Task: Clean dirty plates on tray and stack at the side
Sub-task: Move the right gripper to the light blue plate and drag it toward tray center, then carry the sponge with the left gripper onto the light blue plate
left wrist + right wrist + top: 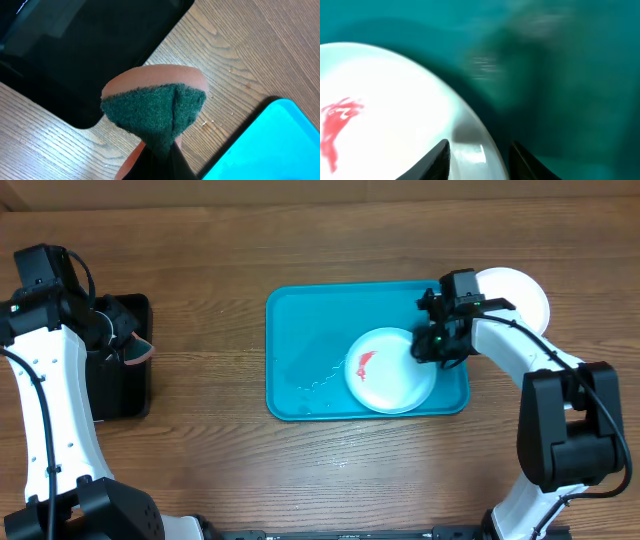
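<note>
Plate rim runs right between your right fingers [431, 347]. The smeared plate [390, 370] [395, 100] lies flat in the right half of the tray [300, 330], and the two fingers are spread apart astride the edge of it nearest them. In your right wrist view, one finger stands over the plate's white inside. The other stands beyond the rim, over the teal floor of the tray [570, 75]. That view is blurred, so you cannot tell whether either finger touches the rim. The red smear [364, 364] [335, 125] sits on the side of the plate away from the fingers, well apart from them.

Behind the right fingers, off the tray, a second plate [515, 292] rests on the table [200, 470]. It is plain white, lies just beside the tray's corner, and is partly covered by your right arm.

Your left fingers [124, 340] are far across the table from the tray, clamped on a sponge [138, 351] [155, 107]. The sponge has an orange body and a dark green scouring face, pinched so that the green face folds along the middle. Beyond the sponge, your left wrist view shows bare wood, with the black tray [75, 50] to one side of the fingers and a corner of the teal tray [270, 145] to the other. From overhead, the sponge hangs at the edge of the black tray [120, 385].
</note>
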Tool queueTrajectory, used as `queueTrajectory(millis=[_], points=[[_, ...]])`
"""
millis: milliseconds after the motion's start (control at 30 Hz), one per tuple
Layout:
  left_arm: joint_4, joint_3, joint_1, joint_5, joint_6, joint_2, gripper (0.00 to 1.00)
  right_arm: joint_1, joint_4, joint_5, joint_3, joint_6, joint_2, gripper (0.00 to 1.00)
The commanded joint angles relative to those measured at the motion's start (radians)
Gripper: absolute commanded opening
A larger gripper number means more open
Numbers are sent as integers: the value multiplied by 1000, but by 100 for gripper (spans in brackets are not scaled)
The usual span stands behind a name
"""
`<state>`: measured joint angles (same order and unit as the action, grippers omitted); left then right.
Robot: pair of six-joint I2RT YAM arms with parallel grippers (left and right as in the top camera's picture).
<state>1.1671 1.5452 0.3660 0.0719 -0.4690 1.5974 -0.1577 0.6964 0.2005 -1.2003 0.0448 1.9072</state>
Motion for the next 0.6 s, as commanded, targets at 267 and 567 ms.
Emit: queueTrajectory(millis=[267, 567], points=[[-14, -33, -8, 8, 20, -2, 4, -29, 172, -58, 2, -386, 2, 47], [-42, -53, -8, 108, 64, -1, 4, -63, 273, -38, 3, -446, 2, 26]])
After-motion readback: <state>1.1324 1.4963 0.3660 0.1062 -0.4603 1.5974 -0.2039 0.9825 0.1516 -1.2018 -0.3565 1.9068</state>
